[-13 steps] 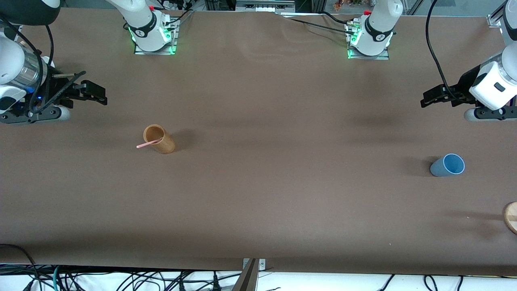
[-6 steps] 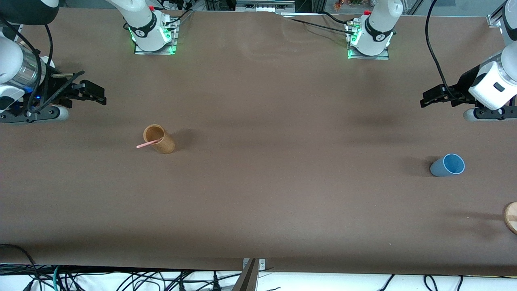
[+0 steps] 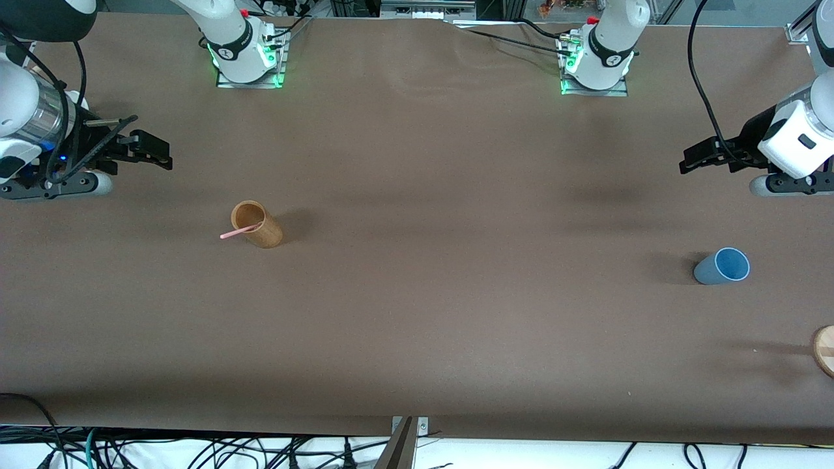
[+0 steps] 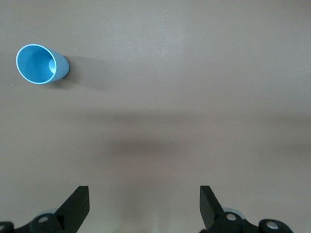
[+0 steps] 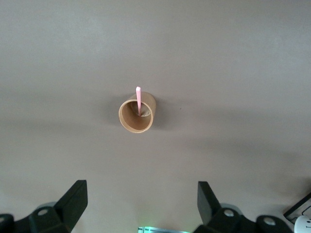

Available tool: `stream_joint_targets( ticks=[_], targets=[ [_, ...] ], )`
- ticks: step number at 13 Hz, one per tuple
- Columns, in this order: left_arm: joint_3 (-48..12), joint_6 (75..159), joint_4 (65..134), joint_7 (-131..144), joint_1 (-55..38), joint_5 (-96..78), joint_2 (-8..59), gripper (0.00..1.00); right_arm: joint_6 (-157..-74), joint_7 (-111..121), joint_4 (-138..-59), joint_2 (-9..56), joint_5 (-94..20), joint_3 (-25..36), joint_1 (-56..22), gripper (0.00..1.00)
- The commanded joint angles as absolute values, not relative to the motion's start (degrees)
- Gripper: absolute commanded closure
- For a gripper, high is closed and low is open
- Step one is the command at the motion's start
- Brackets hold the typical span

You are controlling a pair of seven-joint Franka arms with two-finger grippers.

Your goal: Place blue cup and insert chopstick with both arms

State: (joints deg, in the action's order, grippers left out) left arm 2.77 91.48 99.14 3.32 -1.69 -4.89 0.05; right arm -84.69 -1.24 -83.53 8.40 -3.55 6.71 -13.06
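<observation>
The blue cup (image 3: 722, 266) stands upright on the brown table toward the left arm's end; it also shows in the left wrist view (image 4: 41, 64). The pink chopstick (image 3: 238, 231) leans in the tan wooden holder (image 3: 257, 224) toward the right arm's end, its tip sticking out over the rim. Both show in the right wrist view, the chopstick (image 5: 138, 99) inside the holder (image 5: 137, 115). My left gripper (image 3: 692, 158) (image 4: 144, 204) is open and empty over bare table, well apart from the cup. My right gripper (image 3: 159, 151) (image 5: 141, 201) is open and empty over bare table, apart from the holder.
A round wooden disc (image 3: 824, 348) lies at the table's edge at the left arm's end, nearer to the front camera than the cup. The two arm bases (image 3: 246, 52) (image 3: 596, 62) stand along the table's back edge. Cables hang below the front edge.
</observation>
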Motion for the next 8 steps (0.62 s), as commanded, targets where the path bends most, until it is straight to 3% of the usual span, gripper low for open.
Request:
stream_joint_targets(
  ticks=[1, 8],
  targets=[
    [2.55, 91.05, 98.0, 2.2, -1.23, -4.31, 0.62, 0.0, -88.23, -1.49, -86.73, 7.73, -3.16, 6.24, -12.83, 0.0],
    [2.55, 91.05, 98.0, 2.2, -1.23, -4.31, 0.62, 0.0, -105.53, -1.49, -99.12, 8.7, -2.81, 6.24, -13.01, 0.0]
  ],
)
